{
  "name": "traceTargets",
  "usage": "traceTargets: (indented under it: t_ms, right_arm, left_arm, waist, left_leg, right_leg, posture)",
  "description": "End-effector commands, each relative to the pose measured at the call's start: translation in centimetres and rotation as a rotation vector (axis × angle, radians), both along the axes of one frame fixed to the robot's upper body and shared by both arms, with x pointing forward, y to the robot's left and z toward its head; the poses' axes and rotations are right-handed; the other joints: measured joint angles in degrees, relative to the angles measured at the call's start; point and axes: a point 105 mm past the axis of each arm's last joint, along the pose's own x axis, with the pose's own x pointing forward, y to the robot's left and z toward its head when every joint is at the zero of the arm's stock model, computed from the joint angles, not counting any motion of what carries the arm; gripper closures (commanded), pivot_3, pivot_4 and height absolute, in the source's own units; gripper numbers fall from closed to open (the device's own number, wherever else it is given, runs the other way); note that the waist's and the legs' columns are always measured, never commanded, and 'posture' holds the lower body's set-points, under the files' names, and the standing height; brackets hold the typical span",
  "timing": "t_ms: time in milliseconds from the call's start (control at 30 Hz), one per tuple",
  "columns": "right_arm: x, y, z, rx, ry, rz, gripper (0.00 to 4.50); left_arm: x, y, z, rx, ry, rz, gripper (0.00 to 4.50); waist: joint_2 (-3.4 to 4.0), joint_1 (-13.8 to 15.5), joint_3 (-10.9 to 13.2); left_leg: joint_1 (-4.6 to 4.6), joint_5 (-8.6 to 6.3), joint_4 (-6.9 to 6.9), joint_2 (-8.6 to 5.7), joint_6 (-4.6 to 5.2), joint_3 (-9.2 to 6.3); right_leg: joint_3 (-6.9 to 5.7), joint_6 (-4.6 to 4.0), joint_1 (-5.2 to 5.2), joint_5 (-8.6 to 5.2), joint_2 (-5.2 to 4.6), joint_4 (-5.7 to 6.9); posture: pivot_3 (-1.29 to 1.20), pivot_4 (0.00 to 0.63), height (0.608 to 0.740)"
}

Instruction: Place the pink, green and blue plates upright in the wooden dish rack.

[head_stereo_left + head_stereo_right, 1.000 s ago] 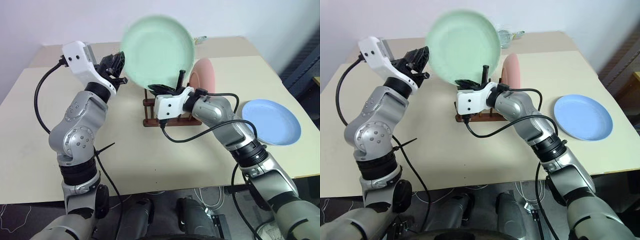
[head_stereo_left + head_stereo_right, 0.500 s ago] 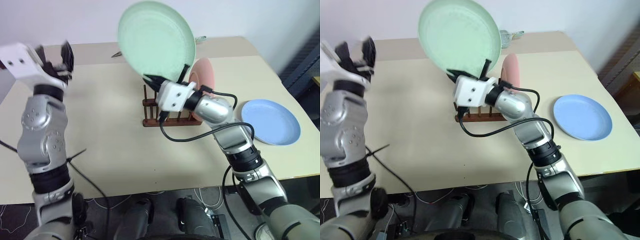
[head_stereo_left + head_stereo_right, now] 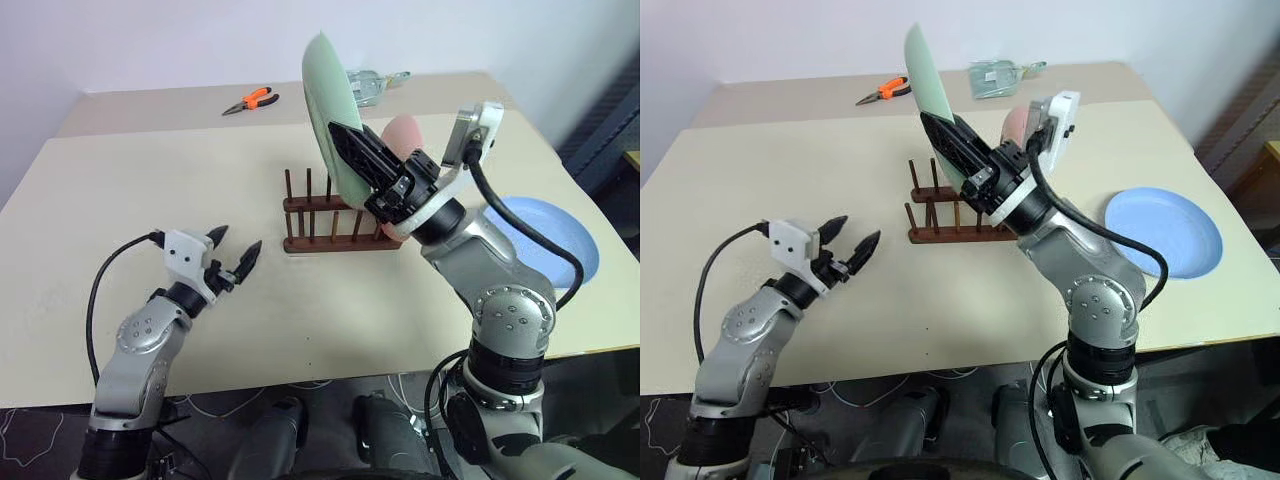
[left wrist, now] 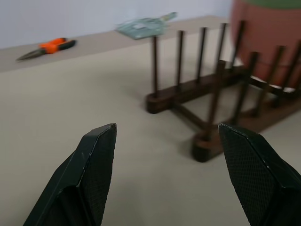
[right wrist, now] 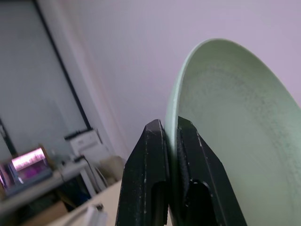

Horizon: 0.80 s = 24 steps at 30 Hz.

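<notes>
The green plate (image 3: pixel 328 100) stands on edge in the air above the wooden dish rack (image 3: pixel 325 228). My right gripper (image 3: pixel 338 135) is shut on its rim, and the two fingers (image 5: pixel 155 179) pinch the plate's edge (image 5: pixel 235 132). The pink plate (image 3: pixel 405 135) stands upright at the rack's right end, partly hidden behind my right hand. Flat on the table to the right lies the blue plate (image 3: pixel 1165 230). My left gripper (image 3: pixel 238 240) hovers low over the table, left of the rack and open, with nothing between its fingers (image 4: pixel 99 160). It points toward the rack's pegs (image 4: pixel 207 94).
Orange-handled pliers (image 3: pixel 250 99) and a clear packet (image 3: pixel 375 82) lie at the far side of the table (image 3: pixel 150 180). The blue plate sits close to the table's right edge.
My left arm dropped from high at the left to just above the table. My right wrist rolled, turning the green plate from facing me to edge-on and upright.
</notes>
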Motion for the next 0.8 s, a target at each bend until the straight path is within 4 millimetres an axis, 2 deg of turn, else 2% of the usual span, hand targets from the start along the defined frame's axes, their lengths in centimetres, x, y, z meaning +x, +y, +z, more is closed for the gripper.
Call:
traceTargets:
  t_ms: [33,267,600,733,800]
  right_arm:
    - [-0.2,-0.3,0.8,0.064,0.021,-0.008,4.5]
    - [1.6,-1.0,0.0,0.119,0.131,-0.082,4.5]
    - [4.7,-1.0,-1.9,0.069,0.266,-0.182,4.5]
    - [5.5,-0.9,-2.1,0.034,0.269,-0.205,3.03]
    - [5.7,-0.8,-1.9,0.009,0.248,-0.221,1.95]
  left_arm:
    - [-0.8,-0.9,1.2,0.013,-0.051,-0.061,0.98]
    - [-1.1,-2.0,1.3,0.007,-0.049,-0.098,0.98]
    - [-2.7,-4.1,1.0,0.023,0.005,-0.249,0.98]
    - [-2.7,-4.4,0.8,0.026,0.007,-0.251,0.91]
    - [-2.8,-4.4,0.6,0.028,0.009,-0.252,0.91]
  waist:
    - [0.02,0.02,0.0]
    - [0.05,0.0,-0.01]
    - [0.18,-0.61,0.01]
    - [0.18,-0.9,0.01]
    - [0.2,-0.91,0.03]
  left_leg:
    - [0.0,0.0,0.0,0.0,0.0,0.01]
    - [0.0,0.0,0.0,0.01,0.0,0.03]
    - [0.0,0.0,0.0,0.03,0.01,0.06]
    - [0.0,0.01,0.0,0.03,0.01,0.06]
    - [0.0,0.01,-0.01,0.04,0.01,0.06]
  right_leg:
    - [0.0,0.0,0.0,0.0,0.0,0.0]
    - [-0.02,0.0,0.0,0.0,0.02,-0.01]
    - [-0.01,0.0,-0.02,0.0,0.05,0.0]
    - [-0.01,0.0,-0.02,0.0,0.06,0.0]
    - [-0.01,0.0,-0.02,0.0,0.07,0.0]
  posture:
    - [0.0,0.15,0.74]
    - [0.0,0.15,0.74]
    - [0.0,0.15,0.74]
    - [0.0,0.15,0.74]
    - [0.0,0.15,0.74]
